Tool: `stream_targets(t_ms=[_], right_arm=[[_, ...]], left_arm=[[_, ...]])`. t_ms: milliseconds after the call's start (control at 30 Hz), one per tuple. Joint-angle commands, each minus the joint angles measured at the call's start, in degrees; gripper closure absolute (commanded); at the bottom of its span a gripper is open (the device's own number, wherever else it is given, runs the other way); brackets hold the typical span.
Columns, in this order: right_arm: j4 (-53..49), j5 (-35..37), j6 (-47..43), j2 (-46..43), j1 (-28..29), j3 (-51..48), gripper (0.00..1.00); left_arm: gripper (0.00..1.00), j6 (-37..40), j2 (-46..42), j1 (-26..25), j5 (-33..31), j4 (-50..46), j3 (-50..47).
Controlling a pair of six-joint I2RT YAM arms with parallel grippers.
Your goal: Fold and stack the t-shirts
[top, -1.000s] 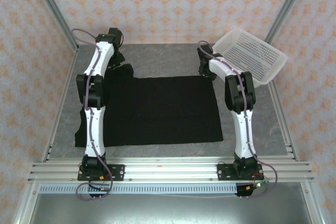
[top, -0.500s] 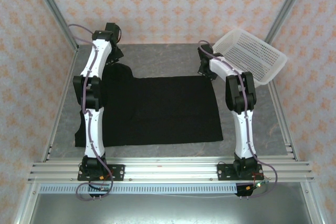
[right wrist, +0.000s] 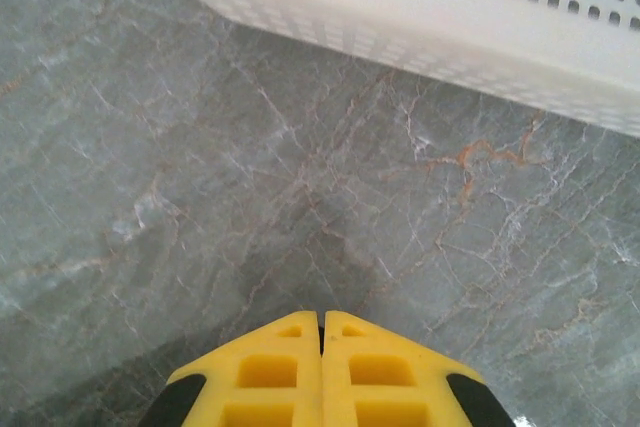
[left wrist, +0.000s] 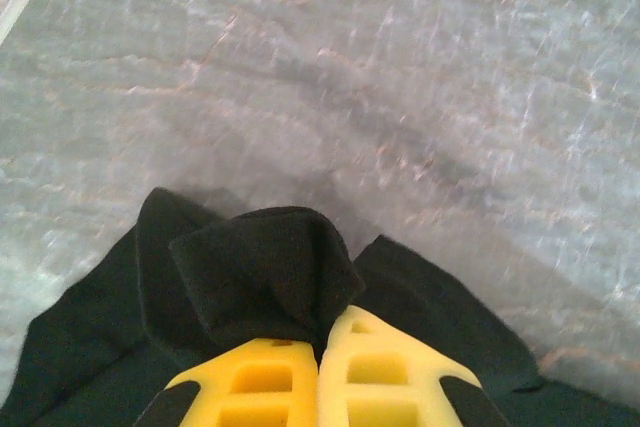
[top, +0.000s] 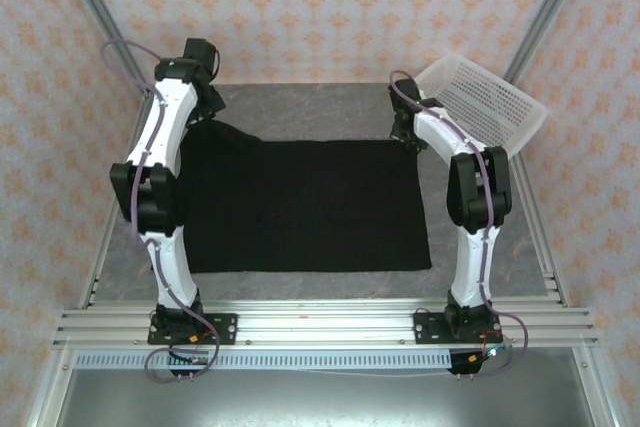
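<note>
Grey marbled tabletop [top: 300, 107] inside a cell of peach patterned walls [top: 320, 7], aluminium rails [top: 320, 322] along the near edge. Spread across the middle of that surface, one black t-shirt [top: 310, 207], plain black face up, mostly flat, its near hem running roughly parallel to the rails.

Far left corner of the cloth drawn up into a small peak under the left gripper [top: 205, 115], with the left arm arched out above the shirt's left side. From the left wrist camera: yellow fingers [left wrist: 260, 387] pressed together on a bunched fold of the black fabric, the fold poking out past the tips, the rest of the cloth sagging away on both sides, bare marble beyond.

Right gripper [top: 405, 135] at the shirt's far right corner, raised a little above the table. From the right wrist camera: both yellow pads [right wrist: 380, 377] shut tight against each other, only a hairline seam between them. Perhaps nipping the shirt's edge below the tips, but hard to tell from this angle. Marble directly ahead.

White mesh basket [top: 485, 107] in the far right corner of the table, tilted, just beyond the right gripper and apart from the shirt.
</note>
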Motion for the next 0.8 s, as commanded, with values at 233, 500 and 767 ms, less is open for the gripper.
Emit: stream_targets(t_ms=[233, 500, 767], right_arm=[[-0.4, 1.6, 0.5, -11.7, 1.1, -15.0, 1.0], [-0.4, 3.5, 1.7, -17.2, 2.4, -24.9, 1.0], [-1.4, 5.4, 2.7, -20.1, 4.3, -29.5, 1.0]], left_arm=[[1.0, -0.2, -23.6, -0.5, -3.6, 1.9, -30.6], [1.0, -3.1, -36.7, -0.5, -8.2, 1.1, -48.5], [1.0, -11.4, -46.7, -0.5, -10.7, -0.5, -59.2]])
